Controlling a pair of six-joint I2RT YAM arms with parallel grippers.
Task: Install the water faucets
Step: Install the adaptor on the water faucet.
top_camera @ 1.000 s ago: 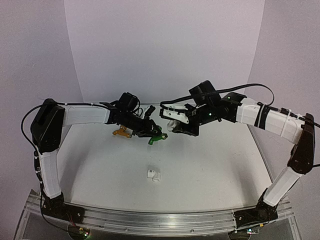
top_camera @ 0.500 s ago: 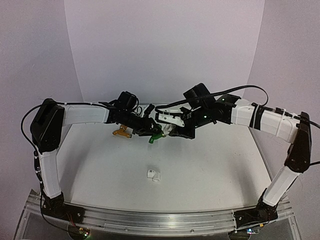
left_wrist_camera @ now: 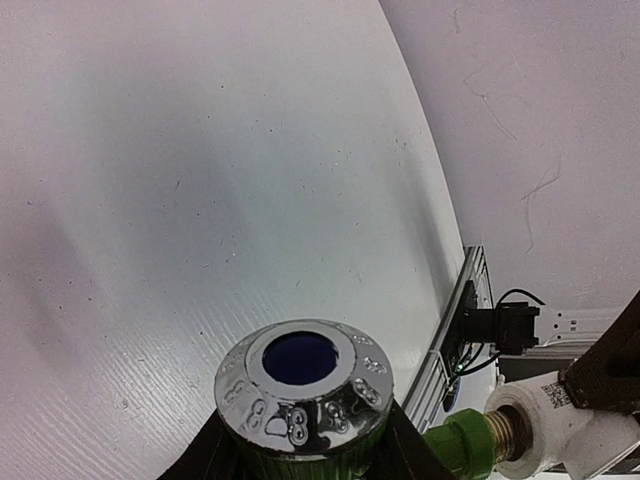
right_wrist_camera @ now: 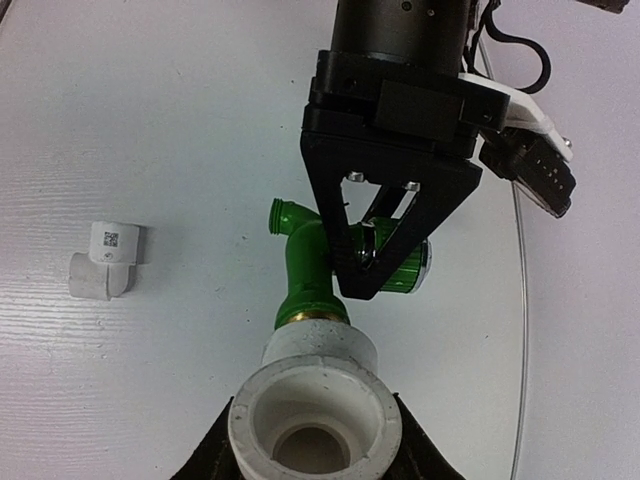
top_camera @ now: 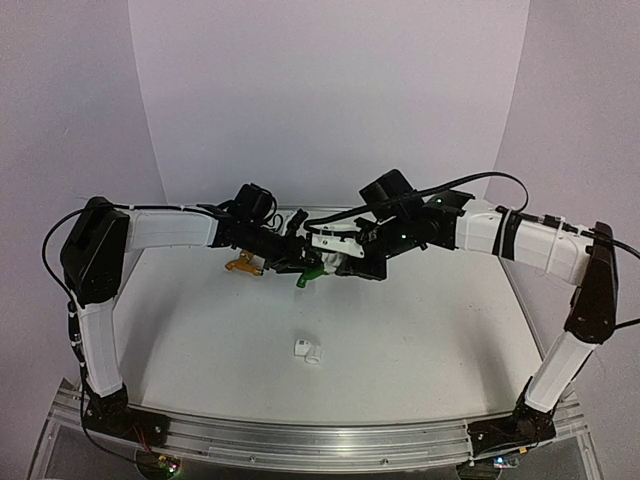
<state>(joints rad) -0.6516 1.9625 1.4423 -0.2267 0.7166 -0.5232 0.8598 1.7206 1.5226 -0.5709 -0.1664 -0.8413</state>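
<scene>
Green faucet [right_wrist_camera: 300,268] in left hand's [left_wrist_camera: 305,445] grip, white fitting [right_wrist_camera: 318,350] in right hand's [right_wrist_camera: 315,445]; orange faucet [top_camera: 241,265], spare fitting [top_camera: 307,350] nearby.

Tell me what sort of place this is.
Likely a robotics lab bench, not a real bathroom: left arm and right arm bolted to an aluminium rail, a white table boxed by plain backdrop panels, a toy green faucet as workpiece.

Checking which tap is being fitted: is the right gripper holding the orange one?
No, the right gripper is closed on a white fitting that meets the brass end of the green faucet.
</scene>
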